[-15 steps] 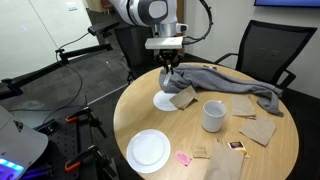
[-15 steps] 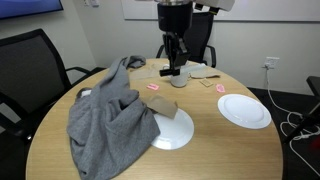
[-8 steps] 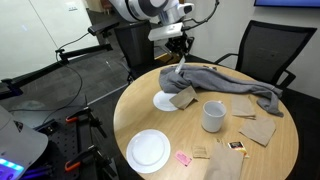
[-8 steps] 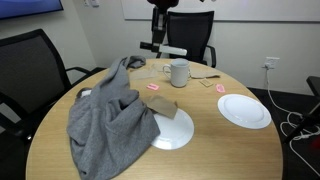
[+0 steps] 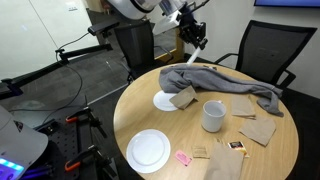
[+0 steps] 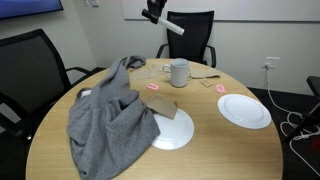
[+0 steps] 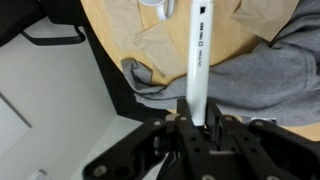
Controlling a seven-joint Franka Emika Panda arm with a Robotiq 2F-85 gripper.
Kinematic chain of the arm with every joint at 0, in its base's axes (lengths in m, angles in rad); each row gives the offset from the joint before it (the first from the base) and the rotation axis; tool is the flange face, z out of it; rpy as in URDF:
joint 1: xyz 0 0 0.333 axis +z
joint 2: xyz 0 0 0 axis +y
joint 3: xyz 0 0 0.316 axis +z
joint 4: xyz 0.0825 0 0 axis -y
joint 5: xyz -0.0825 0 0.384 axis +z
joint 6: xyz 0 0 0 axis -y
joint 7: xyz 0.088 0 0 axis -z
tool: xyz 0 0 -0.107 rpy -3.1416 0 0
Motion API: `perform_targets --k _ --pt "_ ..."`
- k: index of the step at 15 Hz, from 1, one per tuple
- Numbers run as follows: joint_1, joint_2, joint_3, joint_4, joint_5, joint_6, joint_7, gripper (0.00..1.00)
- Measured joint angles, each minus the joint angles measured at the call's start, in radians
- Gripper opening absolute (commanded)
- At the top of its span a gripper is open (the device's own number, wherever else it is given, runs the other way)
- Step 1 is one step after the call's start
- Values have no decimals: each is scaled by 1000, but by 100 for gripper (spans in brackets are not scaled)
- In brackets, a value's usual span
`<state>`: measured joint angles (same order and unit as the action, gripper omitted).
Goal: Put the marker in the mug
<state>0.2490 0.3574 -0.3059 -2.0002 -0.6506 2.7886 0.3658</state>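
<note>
My gripper [image 5: 188, 22] is shut on the marker [image 5: 198, 33], a slim white stick with a white free end, and holds it high above the far side of the round table. In an exterior view the gripper [image 6: 153, 11] is at the top edge with the marker [image 6: 172, 27] slanting down from it. The light grey-white mug [image 5: 213, 116] stands upright on the table, well below and apart from the gripper; it also shows in an exterior view [image 6: 179, 73]. In the wrist view the marker [image 7: 198, 55] sticks out from between the fingers [image 7: 214, 128] of the gripper [image 7: 198, 122].
A grey cloth [image 5: 226, 84] lies across the table and partly covers a white plate [image 5: 164, 101]. Another white plate [image 5: 148, 150] sits near the table edge. Brown napkins [image 5: 258, 128] and small pink packets [image 5: 185, 158] lie around the mug. Black office chairs [image 5: 262, 52] stand around the table.
My gripper has risen from well above the table to even higher above it, carrying the marker along. The marker now points down at a slant. Mug and cloth have not moved.
</note>
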Motion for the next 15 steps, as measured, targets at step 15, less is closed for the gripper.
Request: perform_targets --k 15 --pt "496 189 -531 51 -541 20 1168 5"
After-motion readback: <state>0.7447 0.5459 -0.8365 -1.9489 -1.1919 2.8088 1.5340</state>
